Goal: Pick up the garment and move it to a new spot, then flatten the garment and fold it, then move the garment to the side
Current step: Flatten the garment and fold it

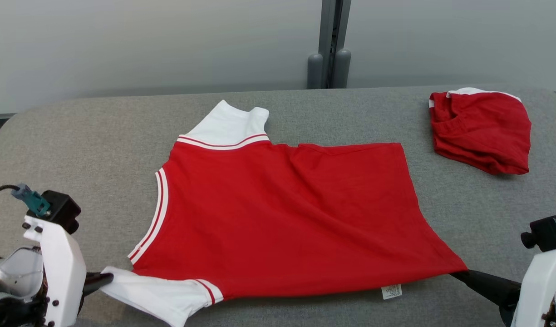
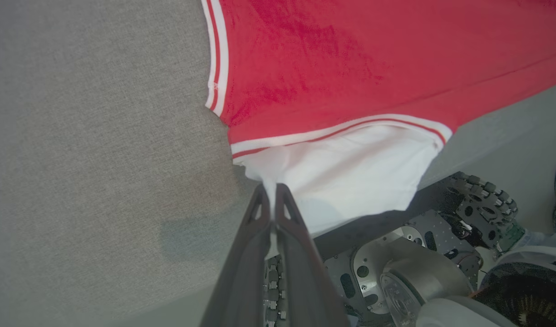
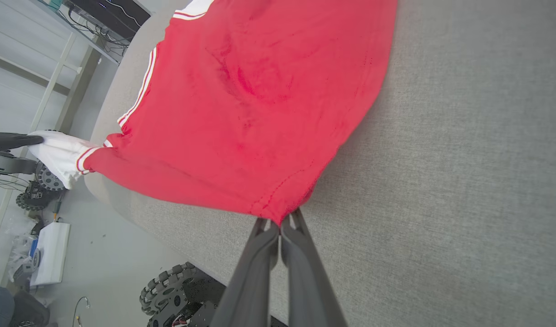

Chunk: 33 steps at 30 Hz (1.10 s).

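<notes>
A red garment [image 1: 282,213] with white sleeves and striped trim lies spread across the grey table [image 1: 78,136], collar side to the left. My left gripper [image 1: 106,278] is shut on the near white sleeve [image 2: 341,172], pinching its edge between the fingers [image 2: 269,193]. My right gripper [image 1: 457,274] is shut on the garment's near right hem corner [image 3: 278,213]. The near edge is stretched between the two grippers. A white care label [image 1: 391,291] hangs at the hem.
A second red and white garment [image 1: 482,129] sits bunched at the table's far right. Behind the table stands a grey wall with a post [image 1: 328,45]. The robot's wheeled base [image 2: 441,254] shows below the table's near edge.
</notes>
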### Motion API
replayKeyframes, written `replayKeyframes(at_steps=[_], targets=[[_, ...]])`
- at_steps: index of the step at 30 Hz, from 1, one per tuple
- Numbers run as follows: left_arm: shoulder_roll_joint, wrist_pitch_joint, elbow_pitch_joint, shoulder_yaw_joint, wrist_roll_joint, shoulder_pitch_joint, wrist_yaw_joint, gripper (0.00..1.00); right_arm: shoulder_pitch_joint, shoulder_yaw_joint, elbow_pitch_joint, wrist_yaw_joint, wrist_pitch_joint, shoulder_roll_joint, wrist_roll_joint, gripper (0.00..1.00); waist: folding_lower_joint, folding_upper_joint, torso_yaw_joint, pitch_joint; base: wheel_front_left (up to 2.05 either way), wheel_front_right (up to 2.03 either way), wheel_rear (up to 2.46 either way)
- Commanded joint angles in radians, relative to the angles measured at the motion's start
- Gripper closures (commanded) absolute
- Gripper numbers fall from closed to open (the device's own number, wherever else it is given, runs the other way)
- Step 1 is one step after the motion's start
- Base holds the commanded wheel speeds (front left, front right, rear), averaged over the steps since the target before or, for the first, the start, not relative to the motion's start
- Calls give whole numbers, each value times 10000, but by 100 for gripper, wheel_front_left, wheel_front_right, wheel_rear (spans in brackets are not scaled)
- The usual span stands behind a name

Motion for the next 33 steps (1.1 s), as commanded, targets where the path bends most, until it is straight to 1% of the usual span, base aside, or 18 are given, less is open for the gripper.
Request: replayKeyframes(at_steps=[1,7,13,20,26,33], targets=[[-85,25,127,99,68,-225,-52,100,-131,-37,82,4,118,77,87,100,0,-1,-69,134,0,0,0],[-587,299,1083,353,-10,-1074,-306,100,-928,-108,448,4,787,591,158,100,0,-1,-341,704,0,0,0],[-1119,639,2235,529,-115,-1902,-557,100,-1716,-222,920,4,1459,1129,477,100,0,-1,-583,1392,0,0,0],[-1830,962,3526,512,-45,-2727,-954,100,-2292,-346,1471,4,1711,1666,659,100,0,-1,-775,1924,0,0,0],[-2334,966,4562,473,114,-3220,-1310,100,-2641,-316,2000,4,1884,2138,617,100,0,-1,-938,2178,0,0,0],[-2633,967,5259,421,165,-3473,-1564,100,-2901,-314,2406,4,2037,2493,609,100,0,-1,-980,2283,0,0,0]])
